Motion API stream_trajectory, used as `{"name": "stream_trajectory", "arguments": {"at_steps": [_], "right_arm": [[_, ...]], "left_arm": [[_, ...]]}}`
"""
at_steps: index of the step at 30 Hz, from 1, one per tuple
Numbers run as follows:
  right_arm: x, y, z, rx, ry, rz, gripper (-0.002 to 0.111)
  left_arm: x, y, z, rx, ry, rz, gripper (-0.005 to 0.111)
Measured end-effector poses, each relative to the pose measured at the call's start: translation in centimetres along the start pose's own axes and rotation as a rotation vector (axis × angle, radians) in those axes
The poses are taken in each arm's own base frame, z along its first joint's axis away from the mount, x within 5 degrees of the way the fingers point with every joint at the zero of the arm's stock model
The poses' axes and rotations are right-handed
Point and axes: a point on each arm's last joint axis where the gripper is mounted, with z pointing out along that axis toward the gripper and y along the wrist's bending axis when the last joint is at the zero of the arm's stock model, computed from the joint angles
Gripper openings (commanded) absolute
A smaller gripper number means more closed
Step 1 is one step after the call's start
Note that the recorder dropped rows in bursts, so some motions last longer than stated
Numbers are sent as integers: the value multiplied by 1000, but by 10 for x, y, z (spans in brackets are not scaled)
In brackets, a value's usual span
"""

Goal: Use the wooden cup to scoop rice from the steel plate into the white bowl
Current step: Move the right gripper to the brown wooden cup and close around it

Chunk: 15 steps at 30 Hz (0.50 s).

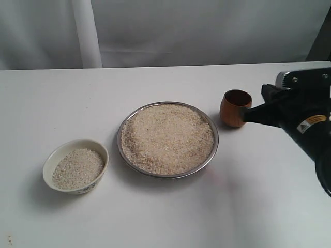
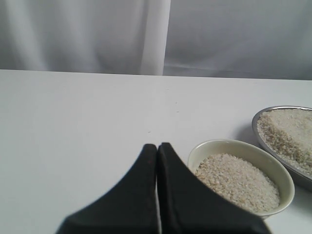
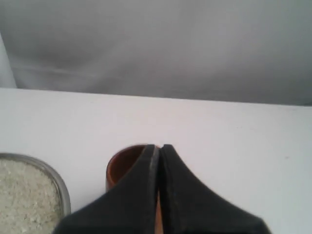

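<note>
right gripper (image 1: 249, 114) reaches in high from the right, fingers pinched tight on nothing beside the cup (image 1: 235, 107), cup just beside the plate (image 1: 213, 150). Most of that arm's cut off. left gripper (image 2: 157, 147) is closed on nothing near the bowl (image 2: 285, 183), only visible from its wrist.

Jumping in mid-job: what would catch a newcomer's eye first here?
The steel plate at centre, heaped with rice, dominates. To its right stands the wooden cup, with the right gripper shut at its side. Left of the plate, the white bowl already holds rice.
</note>
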Motion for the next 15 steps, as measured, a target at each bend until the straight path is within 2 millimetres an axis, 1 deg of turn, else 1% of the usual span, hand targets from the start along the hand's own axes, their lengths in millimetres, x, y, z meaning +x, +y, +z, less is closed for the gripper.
{"name": "stream_trajectory", "arguments": {"at_steps": [3, 8, 11, 15], "right_arm": [[21, 2, 10, -9, 57, 7, 0], [50, 3, 17, -11, 141, -2, 0], [58, 3, 18, -17, 164, -9, 0], [62, 5, 19, -39, 170, -24, 0]], "left_arm": [[0, 0, 0, 0, 0, 0, 0], [0, 0, 0, 0, 0, 0, 0], [0, 0, 0, 0, 0, 0, 0], [0, 0, 0, 0, 0, 0, 0]]}}
